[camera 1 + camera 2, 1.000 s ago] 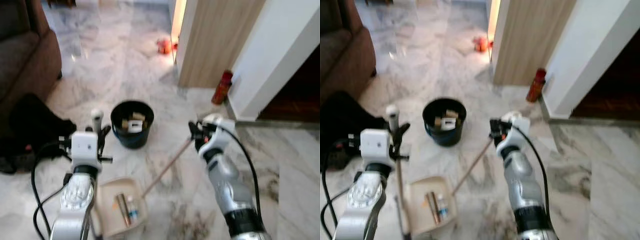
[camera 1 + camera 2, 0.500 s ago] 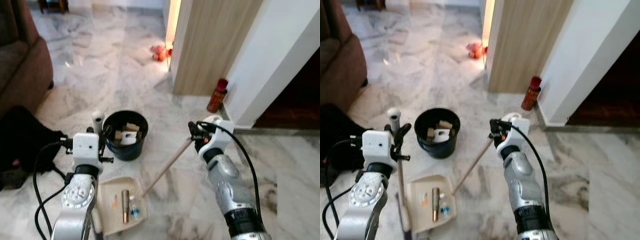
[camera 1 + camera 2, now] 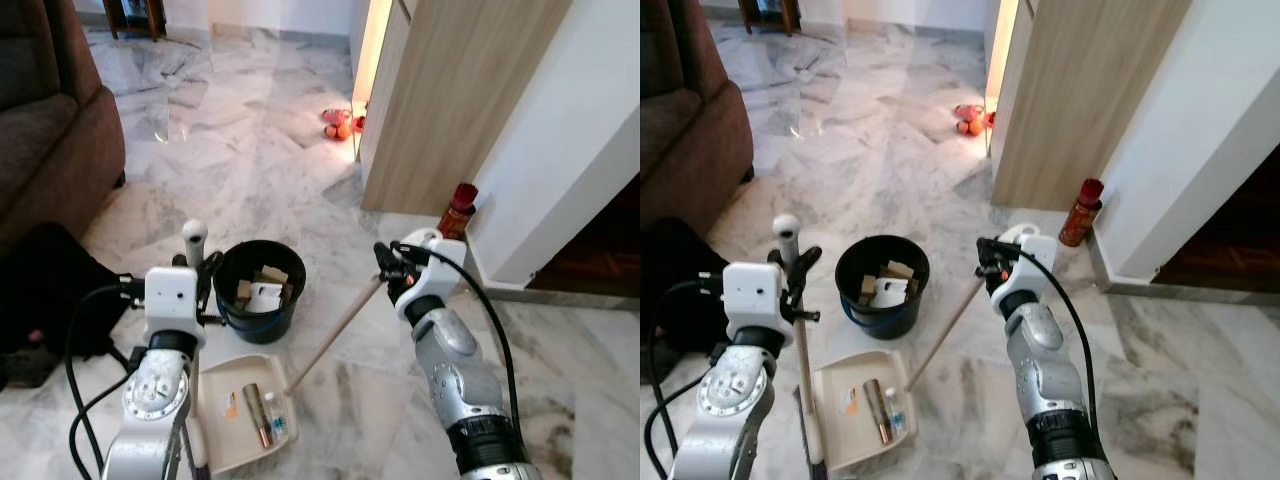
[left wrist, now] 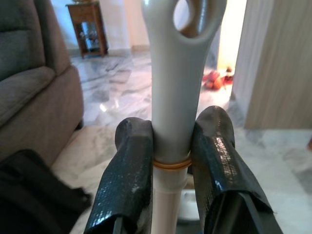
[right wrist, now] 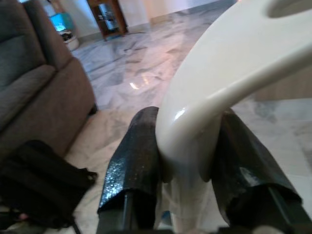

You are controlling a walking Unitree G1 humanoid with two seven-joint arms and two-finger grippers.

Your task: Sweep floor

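Left eye view: left gripper (image 4: pixel 170 161) clamped tight on the grey upright broom handle (image 3: pixel 193 238); right gripper (image 5: pixel 187 161) closed round the cream dustpan grip (image 5: pixel 229 73), w/ the long wooden handle slanting down to the beige plastic dustpan (image 3: pixel 222 386). Pan holds a bronze tube (image 3: pixel 259 414) & small bottle (image 3: pixel 277 416), just beside the round black bin (image 3: pixel 259 278) (already part full). Best: keep pan level, lift slow, tip over bin.

Edges and small things that stay unclear

At the frame's bottom lies the dustpan (image 3: pixel 232 425); its small items are too tiny to name. Upper left, the sofa (image 3: pixel 45 130) runs out of frame, and the orange objects (image 3: pixel 340 122) near the doorway are too small to identify.
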